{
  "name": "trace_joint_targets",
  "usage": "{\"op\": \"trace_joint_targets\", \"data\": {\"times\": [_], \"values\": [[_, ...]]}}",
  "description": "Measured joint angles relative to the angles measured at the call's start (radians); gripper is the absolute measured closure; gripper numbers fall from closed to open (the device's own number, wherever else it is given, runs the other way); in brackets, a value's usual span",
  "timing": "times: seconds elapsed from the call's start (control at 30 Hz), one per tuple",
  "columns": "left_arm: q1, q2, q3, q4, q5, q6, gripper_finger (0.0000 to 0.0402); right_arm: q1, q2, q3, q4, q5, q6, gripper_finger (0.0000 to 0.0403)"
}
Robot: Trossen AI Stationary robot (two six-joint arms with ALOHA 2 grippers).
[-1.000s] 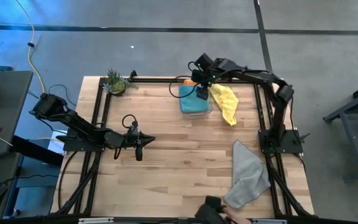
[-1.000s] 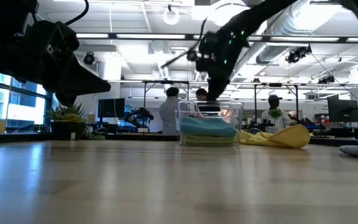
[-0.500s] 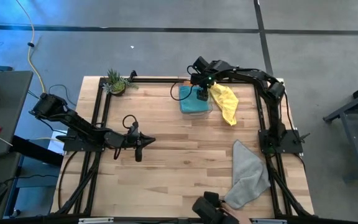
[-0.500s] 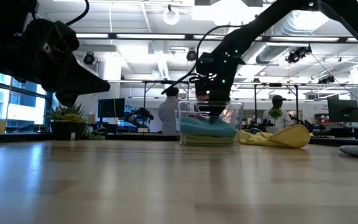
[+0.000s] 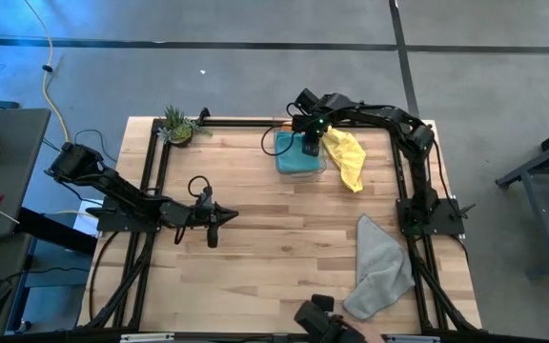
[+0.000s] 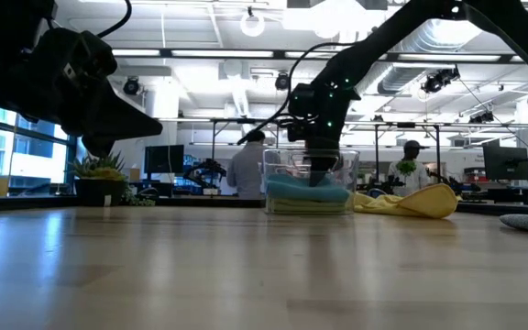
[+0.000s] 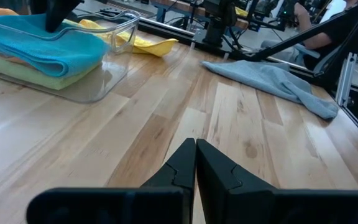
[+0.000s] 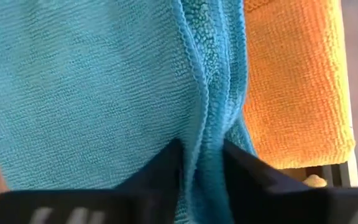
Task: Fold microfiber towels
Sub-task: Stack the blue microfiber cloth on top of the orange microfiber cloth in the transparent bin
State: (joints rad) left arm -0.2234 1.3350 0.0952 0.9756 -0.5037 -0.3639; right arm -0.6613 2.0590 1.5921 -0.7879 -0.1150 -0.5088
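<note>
Right wrist view: right gripper (image 8: 202, 163) pinching a raised ridge of the soft teal blue microfiber towel (image 8: 92, 87), both dark fingers (image 8: 160, 168) pressed against the fold. Nubby orange microfiber towel (image 8: 294, 81) just beside the teal one. Seen from the high view, teal towel (image 5: 296, 158) inside the clear plastic bin (image 5: 280, 152) at the far middle of the wooden table (image 5: 274, 248), long axis running toward the front edge. Folded lime green towel (image 7: 17, 67) under it. Crumpled yellow microfiber towel (image 5: 346, 158) just right of the bin, stretched front to back. Rumpled grey microfiber towel (image 5: 379, 267) near the right front corner, likewise lengthwise. Left gripper (image 7: 195, 163) clamped shut on nothing, hanging over the left side. Compared with a second ago: right gripper lower, down in the bin, fingers narrowed onto cloth.
</note>
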Motion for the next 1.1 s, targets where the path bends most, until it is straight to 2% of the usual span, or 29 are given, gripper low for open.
{"op": "trace_joint_targets", "data": {"times": [0.13, 0.17, 0.33, 0.47, 0.57, 0.73, 0.93, 1.1], "values": [[0.0, 0.0, 0.0, -0.004, 0.0, 0.0, 0.0399, 0.0, -0.003, 0.0, 0.001, 0.005, -0.032, 0.0382], [0.0, 0.0, 0.0, -0.005, 0.0, 0.0, 0.0399, 0.0, -0.004, 0.001, 0.003, 0.009, -0.034, 0.0392], [0.0, 0.0, 0.0, -0.007, 0.0, 0.0, 0.0399, 0.0, -0.006, 0.039, -0.018, 0.009, -0.006, 0.0383], [0.0, 0.0, 0.0, -0.007, 0.0, 0.0, 0.0399, 0.0, -0.006, 0.093, -0.045, 0.01, 0.015, 0.0399], [0.0, 0.0, 0.0, -0.009, 0.0, 0.0, 0.0399, -0.001, -0.008, 0.122, -0.047, 0.046, 0.041, 0.0397], [0.0, 0.0, 0.0, -0.01, 0.0, 0.0, 0.0399, -0.015, -0.008, 0.112, -0.066, 0.053, 0.082, 0.04], [0.0, 0.0, 0.0, -0.014, 0.0, 0.0, 0.0399, -0.011, -0.008, 0.064, -0.059, 0.05, 0.09, 0.0366], [0.0, 0.0, 0.0, -0.014, 0.0, 0.0, 0.0399, -0.011, -0.009, 0.061, -0.017, 0.083, 0.119, 0.0289]]}}
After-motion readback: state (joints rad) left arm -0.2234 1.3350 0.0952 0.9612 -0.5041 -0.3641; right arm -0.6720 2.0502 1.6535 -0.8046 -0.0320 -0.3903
